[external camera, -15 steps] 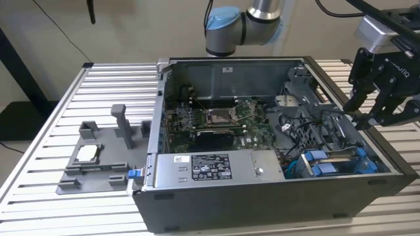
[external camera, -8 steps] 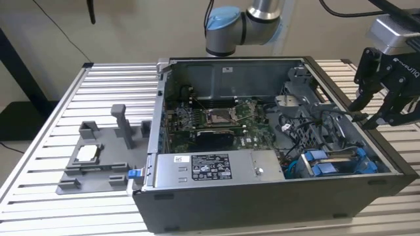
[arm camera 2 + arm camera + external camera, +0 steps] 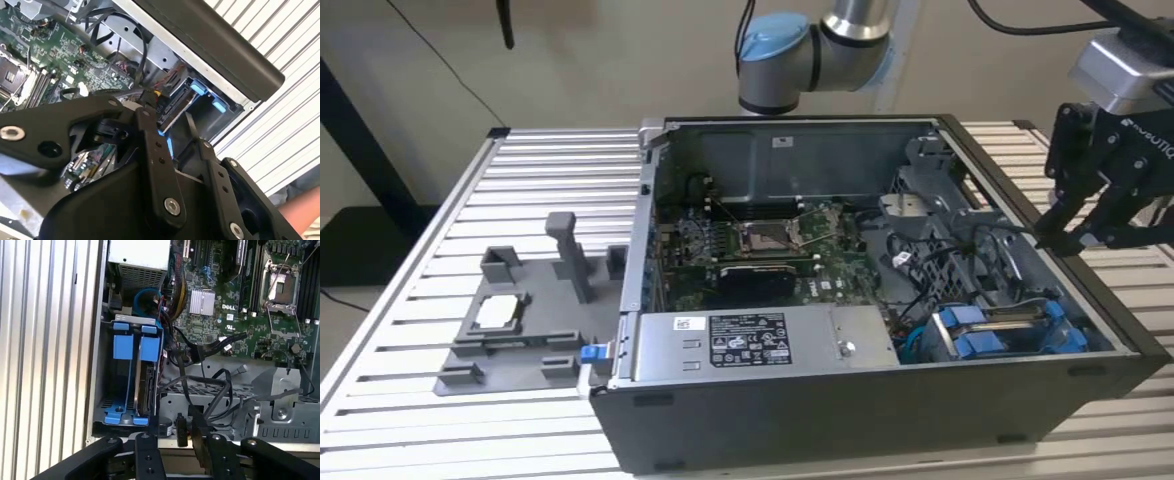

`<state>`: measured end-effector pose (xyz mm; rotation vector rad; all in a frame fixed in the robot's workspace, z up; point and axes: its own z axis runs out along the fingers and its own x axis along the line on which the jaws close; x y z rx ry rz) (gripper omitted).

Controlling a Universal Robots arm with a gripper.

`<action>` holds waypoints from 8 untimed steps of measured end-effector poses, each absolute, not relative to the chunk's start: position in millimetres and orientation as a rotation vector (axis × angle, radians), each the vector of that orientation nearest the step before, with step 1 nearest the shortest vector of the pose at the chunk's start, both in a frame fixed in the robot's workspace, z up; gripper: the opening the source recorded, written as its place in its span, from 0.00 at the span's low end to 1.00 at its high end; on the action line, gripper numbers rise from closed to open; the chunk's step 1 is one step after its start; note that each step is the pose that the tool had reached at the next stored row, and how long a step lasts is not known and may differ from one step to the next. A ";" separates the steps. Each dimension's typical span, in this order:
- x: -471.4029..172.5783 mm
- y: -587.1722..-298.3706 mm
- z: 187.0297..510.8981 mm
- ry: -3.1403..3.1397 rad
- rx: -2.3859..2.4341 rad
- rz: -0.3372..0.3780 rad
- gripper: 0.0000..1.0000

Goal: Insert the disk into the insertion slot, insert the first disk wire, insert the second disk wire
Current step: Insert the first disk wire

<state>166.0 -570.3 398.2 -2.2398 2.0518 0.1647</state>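
Standing on edge, the disk sits inside the insertion slot, at the near corner of the computer case on the exterior view's right. Beyond the slot, the end effector hangs above the case rim; its opening is narrow. Loose black wires lie beside the slot.

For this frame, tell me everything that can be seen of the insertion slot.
The insertion slot is a boxy grey metal cage with a perforated floor, set in the case's corner beside the power supply. Two bright blue plastic rails with tabs stand in it side by side. The disk sits on edge at one of them; the space beside it looks empty. Black cables hang close by; whether any is plugged in cannot be told. The tool hangs above, apart from it.
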 end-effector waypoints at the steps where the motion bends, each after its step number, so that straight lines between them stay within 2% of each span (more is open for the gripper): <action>1: 166.0 -570.3 398.2 2.051 -2.239 0.166 0.32; 2: 166.0 -570.3 398.1 2.051 -2.239 0.166 0.32; 4: 166.0 -570.3 398.1 2.051 -2.239 0.166 0.20; 8: 166.0 -569.5 397.0 2.060 -2.249 0.149 0.19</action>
